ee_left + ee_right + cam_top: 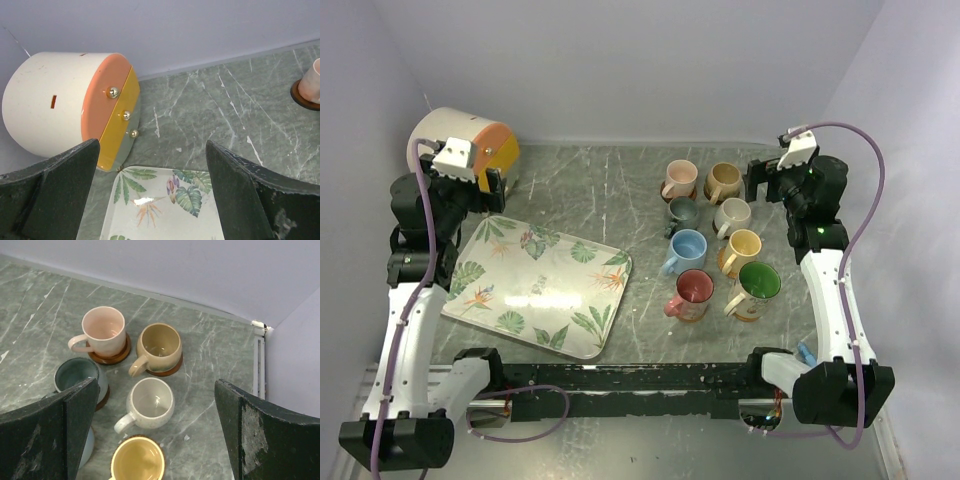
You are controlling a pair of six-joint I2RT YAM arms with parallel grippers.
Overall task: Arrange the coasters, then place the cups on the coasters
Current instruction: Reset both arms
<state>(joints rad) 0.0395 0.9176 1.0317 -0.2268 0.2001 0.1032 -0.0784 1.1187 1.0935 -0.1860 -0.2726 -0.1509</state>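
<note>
Several cups stand in two columns right of centre: pink, tan, dark grey, cream, light blue, yellow, red and green. Brown coasters show under the pink cup, the tan cup and the grey cup; none shows under the cream cup. My right gripper hangs open and empty just right of the tan cup. My left gripper is open and empty over the tray's far corner.
A big white-and-orange cylinder lies at the back left, close to my left fingers. A leaf-print rectangular tray sits left of centre. Walls close in the back and both sides.
</note>
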